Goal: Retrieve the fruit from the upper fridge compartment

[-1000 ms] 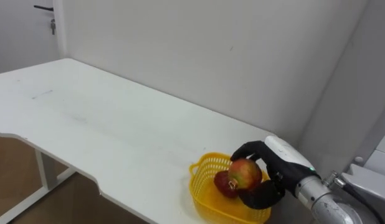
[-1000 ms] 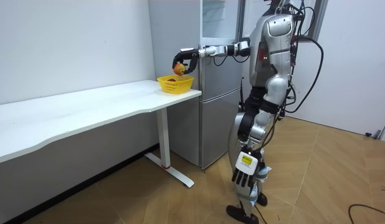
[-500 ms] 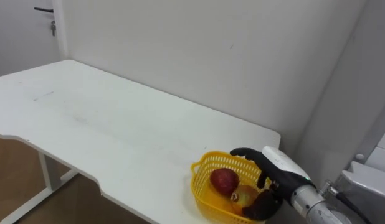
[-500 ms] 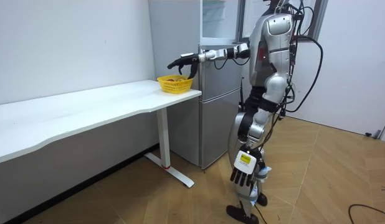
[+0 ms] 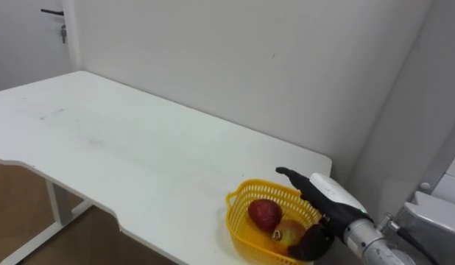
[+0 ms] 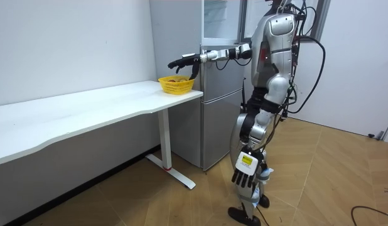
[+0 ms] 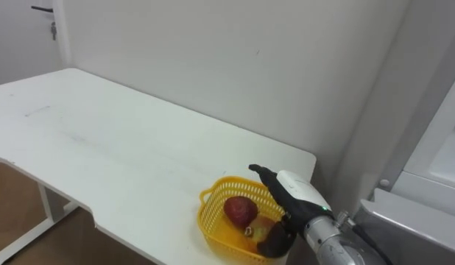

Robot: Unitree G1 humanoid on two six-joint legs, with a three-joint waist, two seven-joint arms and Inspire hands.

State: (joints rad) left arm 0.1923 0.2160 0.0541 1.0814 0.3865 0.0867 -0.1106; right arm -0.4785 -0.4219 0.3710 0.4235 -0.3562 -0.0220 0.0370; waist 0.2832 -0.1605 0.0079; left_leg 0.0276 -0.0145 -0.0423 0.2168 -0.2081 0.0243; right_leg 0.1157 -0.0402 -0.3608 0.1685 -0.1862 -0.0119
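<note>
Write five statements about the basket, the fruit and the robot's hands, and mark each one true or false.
1. The yellow basket stands on the white table. True.
2. The right hand grips an apple. False: its fingers are straight above the basket's rim and hold nothing.
3. Two fruits lie in the basket. True: a red fruit and an apple.
4. The basket stands in the middle of the table. False: it stands at the end next to the fridge.
5. The left hand rests on the table. False: it hangs open beside the robot's leg.
</note>
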